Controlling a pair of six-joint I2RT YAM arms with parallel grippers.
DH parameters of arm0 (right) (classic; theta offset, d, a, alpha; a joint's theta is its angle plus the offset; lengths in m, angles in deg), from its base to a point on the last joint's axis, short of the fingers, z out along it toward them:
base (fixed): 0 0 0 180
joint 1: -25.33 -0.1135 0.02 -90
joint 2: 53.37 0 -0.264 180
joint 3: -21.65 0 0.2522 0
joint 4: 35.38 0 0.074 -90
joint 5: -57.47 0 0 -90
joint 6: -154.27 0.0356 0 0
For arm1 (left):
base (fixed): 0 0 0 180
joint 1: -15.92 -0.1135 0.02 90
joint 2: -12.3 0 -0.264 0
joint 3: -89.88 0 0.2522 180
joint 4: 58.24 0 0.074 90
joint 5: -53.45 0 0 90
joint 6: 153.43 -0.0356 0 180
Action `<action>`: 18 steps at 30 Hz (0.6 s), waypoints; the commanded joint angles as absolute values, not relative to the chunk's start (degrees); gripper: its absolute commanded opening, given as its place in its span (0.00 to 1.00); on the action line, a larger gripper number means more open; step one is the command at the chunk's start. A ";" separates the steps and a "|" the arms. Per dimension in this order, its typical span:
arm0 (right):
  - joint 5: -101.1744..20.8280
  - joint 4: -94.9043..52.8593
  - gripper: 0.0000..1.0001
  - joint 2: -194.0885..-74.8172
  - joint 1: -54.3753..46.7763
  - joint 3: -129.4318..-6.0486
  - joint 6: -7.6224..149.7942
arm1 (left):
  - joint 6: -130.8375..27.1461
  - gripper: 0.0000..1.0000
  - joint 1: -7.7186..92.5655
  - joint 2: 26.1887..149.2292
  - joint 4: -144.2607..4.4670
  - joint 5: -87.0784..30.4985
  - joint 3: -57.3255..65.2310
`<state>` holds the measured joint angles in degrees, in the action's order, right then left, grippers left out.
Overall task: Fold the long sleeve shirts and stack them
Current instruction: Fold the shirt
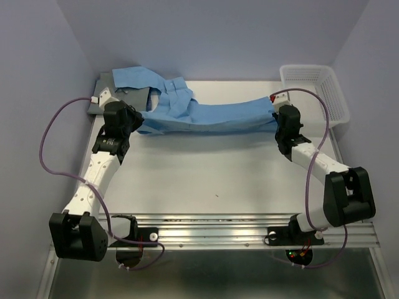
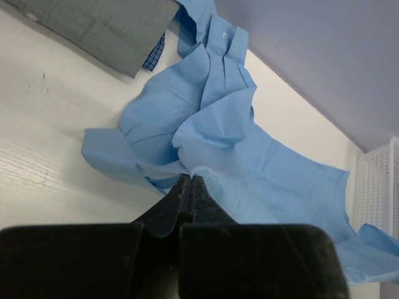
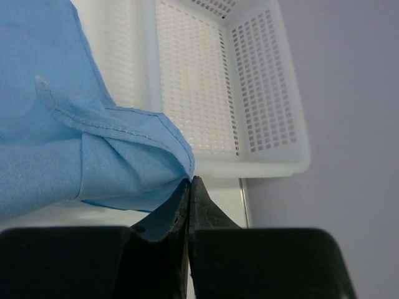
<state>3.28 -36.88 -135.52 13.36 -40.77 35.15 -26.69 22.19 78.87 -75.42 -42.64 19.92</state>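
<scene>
Overhead, the blue shirt stretches from left tool to right tool, though only wrist views show both pinching it.

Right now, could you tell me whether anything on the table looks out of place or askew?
The blue shirt is bunched and crumpled at its collar end, partly overlapping the grey shirt.

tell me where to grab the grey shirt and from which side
Probably its bare near right corner, where checked lining shows, coming in low from the near side. The grey shirt lies flat and folded at the far left corner of the table, and the blue shirt drapes over its far right part. The left end effector is nearest but is shut on the blue shirt.
</scene>
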 commanded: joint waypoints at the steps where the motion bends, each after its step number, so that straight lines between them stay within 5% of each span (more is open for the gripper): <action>1: 1.39 -42.73 0.01 -132.83 13.99 -39.13 31.71 | -25.73 0.00 21.64 74.10 -76.57 -42.88 24.68; 5: 8.92 -35.59 0.02 -130.10 13.99 -33.70 48.51 | -22.65 0.00 21.64 69.97 -80.69 -44.37 30.50; 7: 21.35 -32.17 0.27 -131.23 14.51 -32.02 57.88 | -21.60 0.00 21.64 67.86 -83.86 -45.43 33.74; 9: 35.05 -31.82 0.64 -132.29 16.26 -30.70 60.74 | -20.98 0.00 21.55 66.89 -87.18 -44.91 35.42; 11: 38.13 -28.75 0.65 -131.43 18.11 -31.04 66.69 | -20.36 0.00 21.64 66.10 -88.52 -43.50 37.79; 13: 31.83 -20.85 0.80 -126.88 20.49 -32.44 75.89 | -20.18 0.00 21.64 65.74 -91.24 -42.09 38.85; 14: 28.41 -17.69 1.00 -124.76 20.49 -33.14 78.74 | -19.84 0.00 21.64 65.57 -92.47 -42.18 38.86; 15: 22.02 -15.40 1.00 -122.56 20.49 -33.67 80.08 | -19.40 0.01 21.64 65.48 -95.09 -42.52 38.68; 16: 17.96 -15.38 1.00 -117.93 20.49 -34.20 80.18 | -19.48 0.36 21.64 64.95 -96.25 -42.35 37.90; 18: 12.32 -14.42 1.00 -113.77 20.49 -35.17 80.62 | -19.92 0.46 21.64 64.08 -100.64 -42.44 36.84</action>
